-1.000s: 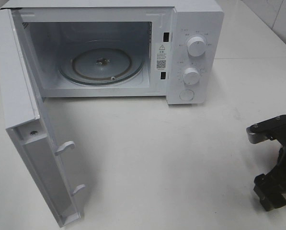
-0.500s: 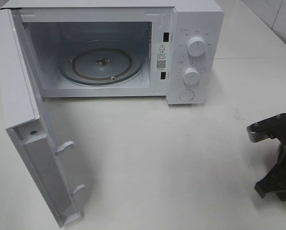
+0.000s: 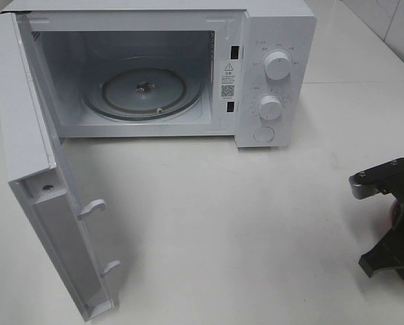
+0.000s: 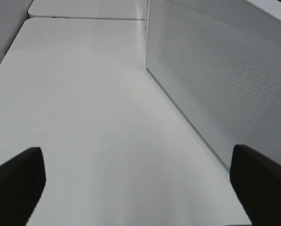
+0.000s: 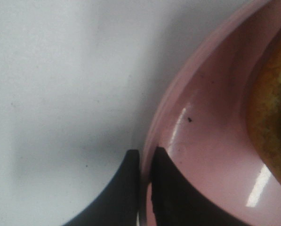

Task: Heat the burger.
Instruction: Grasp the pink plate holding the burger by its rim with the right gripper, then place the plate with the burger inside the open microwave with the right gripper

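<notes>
The white microwave oven [image 3: 269,40] stands open, its glass turntable [image 3: 144,91] bare. The right pincer [image 5: 145,162] clamps the round pink plate [image 5: 201,132] carrying the golden-brown burger [image 5: 272,113]. The left pincer [image 4: 140,183] gapes empty. Loading, shutting and heating are not yet done.

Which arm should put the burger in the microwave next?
Right, probably. The right gripper is shut on the rim of the pink plate that holds the burger. The left gripper hangs open and empty beside the open microwave door.
</notes>
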Controlling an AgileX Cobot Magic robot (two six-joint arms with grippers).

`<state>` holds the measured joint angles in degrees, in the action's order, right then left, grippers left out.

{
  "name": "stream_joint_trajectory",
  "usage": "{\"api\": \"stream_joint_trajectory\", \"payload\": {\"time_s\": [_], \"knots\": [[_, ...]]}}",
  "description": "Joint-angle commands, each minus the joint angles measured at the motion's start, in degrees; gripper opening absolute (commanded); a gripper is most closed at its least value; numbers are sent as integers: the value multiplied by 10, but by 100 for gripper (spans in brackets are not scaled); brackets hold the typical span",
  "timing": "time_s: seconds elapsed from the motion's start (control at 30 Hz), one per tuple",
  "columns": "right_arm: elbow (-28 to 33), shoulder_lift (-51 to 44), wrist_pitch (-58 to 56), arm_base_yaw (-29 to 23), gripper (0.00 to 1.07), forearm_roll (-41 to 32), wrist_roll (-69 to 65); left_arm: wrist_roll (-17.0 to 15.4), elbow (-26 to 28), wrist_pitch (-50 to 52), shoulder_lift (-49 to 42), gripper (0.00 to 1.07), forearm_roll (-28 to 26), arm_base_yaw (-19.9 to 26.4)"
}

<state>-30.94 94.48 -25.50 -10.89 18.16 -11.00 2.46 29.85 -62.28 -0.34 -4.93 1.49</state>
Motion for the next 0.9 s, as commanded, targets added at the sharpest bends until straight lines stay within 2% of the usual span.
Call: {"api": "stream_joint_trajectory", "payload": {"time_s": [0.03,0.27,0.53,0.6,0.9], "knots": [[-2,5,7,-1,0,18,-28,0,-2,8,-10,100,0,-4],[-3,2,-10,-6,0,38,-69,0,-2,8,-10,100,0,-4],[-17,2,-61,-54,0,120,-167,0,-2,8,-10,100,0,-4],[-20,1,-89,-81,0,151,-205,0,-2,8,-10,100,0,-4],[-20,-38,-134,-122,0,203,-262,0,-2,8,-10,100,0,-4]]}}
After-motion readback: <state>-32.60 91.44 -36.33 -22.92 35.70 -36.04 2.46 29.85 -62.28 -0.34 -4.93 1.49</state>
